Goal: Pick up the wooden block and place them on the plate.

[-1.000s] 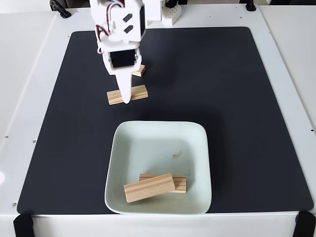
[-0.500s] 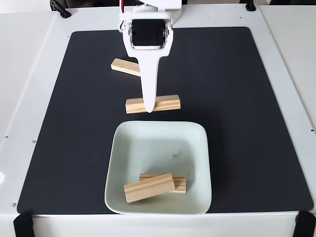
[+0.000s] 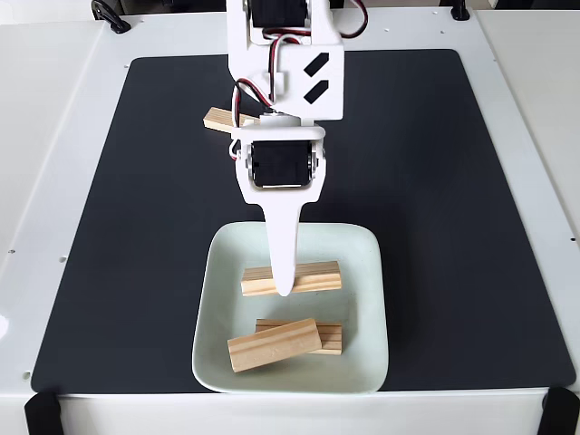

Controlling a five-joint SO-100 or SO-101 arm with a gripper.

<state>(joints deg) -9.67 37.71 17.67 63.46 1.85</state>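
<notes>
The white plastic tool clamps a grained pine wooden block over the glossy square plate — two blocks lie inside, another on the matte black mat.

White table, fixed view from above. Black mat covers most of its top, square to the edges. Directly on the mat: plate, pale mint, at 6 o'clock of mat centre, near the front edge; one wooden block at 11 o'clock, lying flat, slightly angled, its right end hidden behind the arm.
</notes>
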